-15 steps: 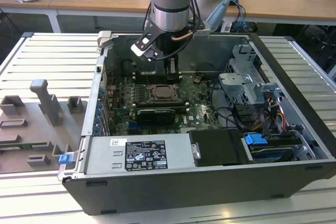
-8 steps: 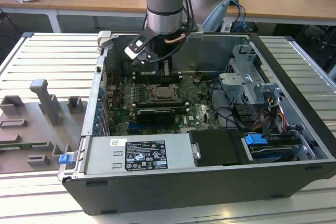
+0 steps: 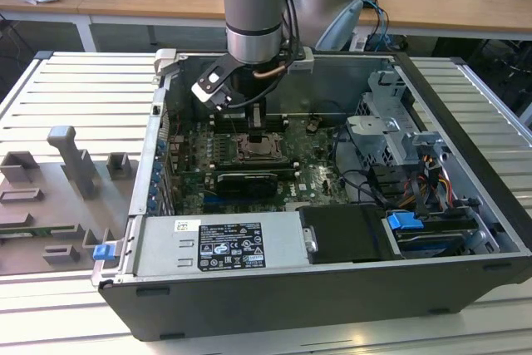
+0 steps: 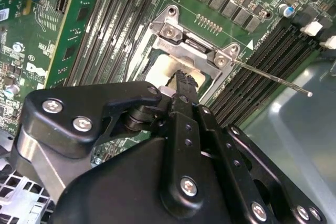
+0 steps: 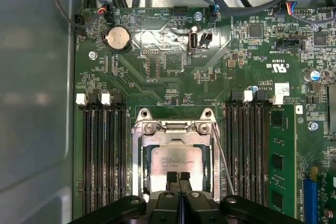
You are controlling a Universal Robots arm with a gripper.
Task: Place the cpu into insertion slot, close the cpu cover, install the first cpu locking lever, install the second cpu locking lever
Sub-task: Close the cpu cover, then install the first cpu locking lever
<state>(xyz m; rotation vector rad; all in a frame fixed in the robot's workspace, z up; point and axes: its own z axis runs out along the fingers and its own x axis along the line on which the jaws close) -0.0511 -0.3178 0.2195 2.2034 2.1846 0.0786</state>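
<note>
In both wrist views the cpu [image 5: 176,158], a pale square chip, lies in the insertion slot [image 5: 137,182] on the green board. The grey cpu cover [image 5: 176,137] lies flat around it, so the chip shows through the window. My gripper [image 5: 178,176] is shut, its two black fingertips [image 4: 182,77] pressed together and resting on the chip's near edge. A thin metal locking lever [image 5: 223,161] runs along one side of the socket, and its free end [image 4: 308,94] sticks out over the memory slots. In the exterior view the gripper [image 3: 255,126] reaches down onto the socket [image 3: 259,151] inside the open computer case.
Long black memory slots [image 5: 102,150] flank the socket on both sides. The case walls [image 3: 166,106], a power supply [image 3: 224,243], a drive cage [image 3: 391,114] and cable bundles [image 3: 416,180] surround the board. A grey fixture [image 3: 66,180] lies at the exterior view's left.
</note>
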